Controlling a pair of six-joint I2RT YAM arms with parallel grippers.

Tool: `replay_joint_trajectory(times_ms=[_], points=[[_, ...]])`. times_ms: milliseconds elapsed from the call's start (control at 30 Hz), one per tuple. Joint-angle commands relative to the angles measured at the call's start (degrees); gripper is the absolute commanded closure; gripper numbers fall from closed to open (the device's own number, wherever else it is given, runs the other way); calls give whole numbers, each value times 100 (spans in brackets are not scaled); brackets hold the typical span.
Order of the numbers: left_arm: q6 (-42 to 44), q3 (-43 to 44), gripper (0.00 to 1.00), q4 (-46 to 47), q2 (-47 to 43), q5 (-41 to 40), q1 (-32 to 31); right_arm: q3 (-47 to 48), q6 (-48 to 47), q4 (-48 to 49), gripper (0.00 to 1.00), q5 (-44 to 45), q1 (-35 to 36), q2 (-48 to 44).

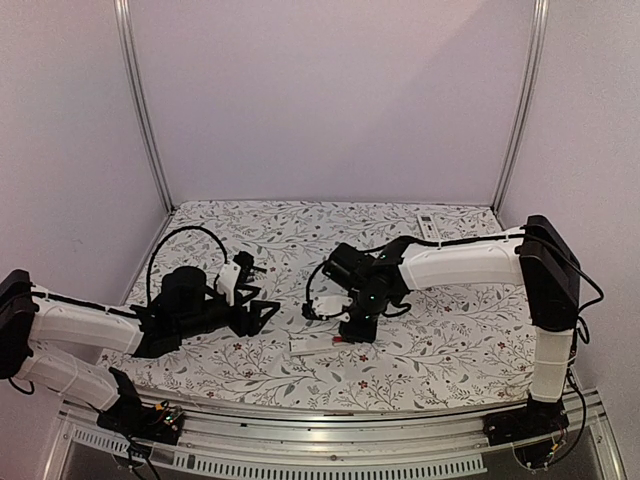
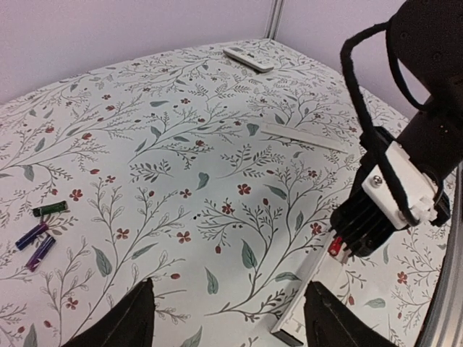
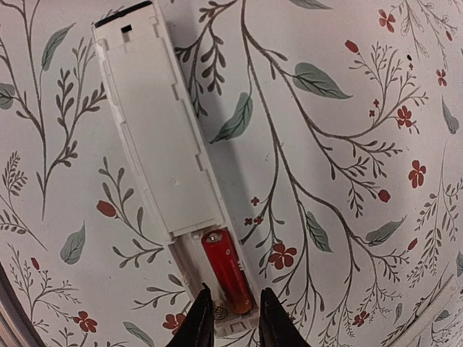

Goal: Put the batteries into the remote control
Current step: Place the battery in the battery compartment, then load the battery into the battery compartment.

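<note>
The white remote control (image 3: 155, 137) lies back-up on the flowered cloth with its battery bay uncovered at the near end. One red battery (image 3: 228, 271) lies in the bay's right slot; the left slot shows only a spring. My right gripper (image 3: 237, 322) hangs just over the bay end, its jaws a little apart on either side of the battery's lower end, with small gaps on both sides. From the left wrist view the same remote (image 2: 307, 289) and red battery (image 2: 335, 247) show under the right gripper. My left gripper (image 2: 231, 325) is wide open and holds nothing, left of the remote (image 1: 315, 345).
Three loose batteries lie far left in the left wrist view: a green one (image 2: 49, 210) and two purple ones (image 2: 35, 244). A thin white strip (image 2: 304, 136) lies beyond the right arm. A second remote (image 1: 427, 222) rests near the back wall.
</note>
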Motion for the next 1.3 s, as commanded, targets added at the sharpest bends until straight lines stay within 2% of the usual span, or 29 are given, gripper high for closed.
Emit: replay_joint_trajectory(times_ms=[0, 367, 533, 733, 1267], points=[[80, -23, 30, 52, -11, 101, 94, 101, -52, -94, 77, -11, 38, -31], [-182, -197, 30, 121, -207, 127, 158, 204, -216, 302, 72, -665, 39, -228], [-236, -277, 30, 26, -345, 39, 179, 261, -358, 386, 82, -906, 38, -41], [-223, -279, 29, -64, -414, -5, 189, 194, -394, 436, 90, -804, 30, 155], [-189, -252, 29, -122, -425, -9, 199, -321, -476, 618, 95, -518, -3, 106]])
